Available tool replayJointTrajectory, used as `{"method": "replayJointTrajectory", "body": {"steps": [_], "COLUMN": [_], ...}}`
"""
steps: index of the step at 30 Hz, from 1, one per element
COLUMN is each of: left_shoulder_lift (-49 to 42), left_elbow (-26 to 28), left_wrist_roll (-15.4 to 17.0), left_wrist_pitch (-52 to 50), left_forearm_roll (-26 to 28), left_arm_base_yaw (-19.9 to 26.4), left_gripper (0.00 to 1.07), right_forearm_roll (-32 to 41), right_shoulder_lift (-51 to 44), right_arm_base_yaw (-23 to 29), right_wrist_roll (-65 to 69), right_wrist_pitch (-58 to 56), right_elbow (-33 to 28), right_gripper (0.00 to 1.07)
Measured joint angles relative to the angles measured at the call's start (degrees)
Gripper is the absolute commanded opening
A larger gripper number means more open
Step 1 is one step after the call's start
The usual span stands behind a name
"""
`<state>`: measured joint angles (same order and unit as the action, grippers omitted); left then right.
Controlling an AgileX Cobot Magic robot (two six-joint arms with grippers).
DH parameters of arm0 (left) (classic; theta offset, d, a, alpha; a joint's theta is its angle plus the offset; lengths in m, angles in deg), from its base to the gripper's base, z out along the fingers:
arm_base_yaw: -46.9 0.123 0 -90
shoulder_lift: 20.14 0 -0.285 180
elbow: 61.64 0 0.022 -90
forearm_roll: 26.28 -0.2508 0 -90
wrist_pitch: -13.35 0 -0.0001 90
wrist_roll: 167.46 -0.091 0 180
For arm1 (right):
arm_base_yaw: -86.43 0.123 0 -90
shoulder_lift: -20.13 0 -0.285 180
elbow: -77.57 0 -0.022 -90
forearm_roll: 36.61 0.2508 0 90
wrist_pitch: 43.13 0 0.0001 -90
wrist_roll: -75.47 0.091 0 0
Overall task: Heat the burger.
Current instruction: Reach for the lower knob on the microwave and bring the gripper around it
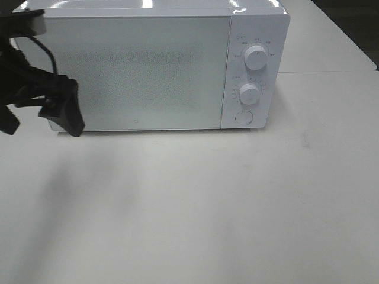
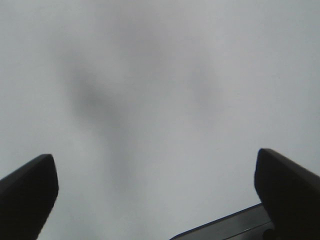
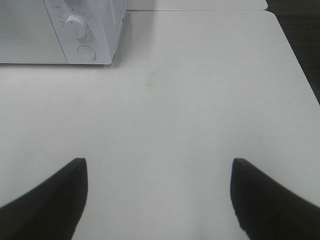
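**Exterior high.** A white bench (image 1: 195, 207) fills the view. A white microwave (image 1: 148, 18) stands at the back with its frosted door (image 1: 136, 71) closed. On its right panel are two dials (image 1: 255, 57), one above the other, and a round button (image 1: 243, 116) under them. The left gripper (image 1: 41, 127) hangs at the left edge, in front of the microwave's lower left corner. Its black fingers (image 1: 64, 111) are spread wide with nothing between them, and a soft shadow (image 1: 77, 189) lies on the bench below. A seam (image 1: 331, 72) runs from the microwave to the right edge, with dark floor (image 1: 355, 23) beyond the far right corner. The bench in front of and to the right of the microwave is open. The burger's place cannot be told, since the door hides the inside.

**Left wrist.** Apart from a dark, black-edged object at the bottom by the right finger, this view shows only a pale, blurred surface with grey shadows. Whether it is bench or door I cannot tell. The gripper's two fingers stand far apart and hold nothing.

**Right wrist.** Only this view shows the right gripper (image 3: 156, 164). It is spread wide and empty, low over bare bench and well apart from the microwave. The view also shows the microwave's right end with the lower dial and the button. The bench's right edge runs along dark floor, and the bench is bare between the gripper and that edge.
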<state>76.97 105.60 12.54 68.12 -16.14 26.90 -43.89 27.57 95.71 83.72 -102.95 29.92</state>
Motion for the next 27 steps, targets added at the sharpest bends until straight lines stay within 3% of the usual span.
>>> {"method": "replayJointTrajectory", "body": {"steps": [1, 7, 14, 16, 27], "left_shoulder_lift": [-1.9, -8.6, -16.3, -20.8, -34.1], "left_elbow": [-1.8, -8.4, -15.8, -20.0, -26.5], "left_wrist_roll": [0.0, 0.0, 0.0, 0.0, 0.0], "left_wrist_pitch": [0.3, 1.0, 1.3, 1.8, 6.4], "left_forearm_roll": [0.0, -0.9, -1.7, -3.0, -5.7], "left_arm_base_yaw": [2.9, 10.7, 16.3, 19.4, 20.6], "left_gripper": [1.00, 1.00, 1.00, 1.00, 1.00], "right_forearm_roll": [0.0, 0.0, 0.0, 0.0, 0.0], "right_shoulder_lift": [0.0, 0.0, 0.0, 0.0, 0.0], "right_arm_base_yaw": [0.0, 0.0, 0.0, 0.0, 0.0], "right_wrist_roll": [0.0, 0.0, 0.0, 0.0, 0.0], "right_wrist_pitch": [0.0, 0.0, 0.0, 0.0, 0.0], "right_elbow": [0.0, 0.0, 0.0, 0.0, 0.0], "right_gripper": [0.75, 0.75, 0.75, 0.75, 0.75]}}
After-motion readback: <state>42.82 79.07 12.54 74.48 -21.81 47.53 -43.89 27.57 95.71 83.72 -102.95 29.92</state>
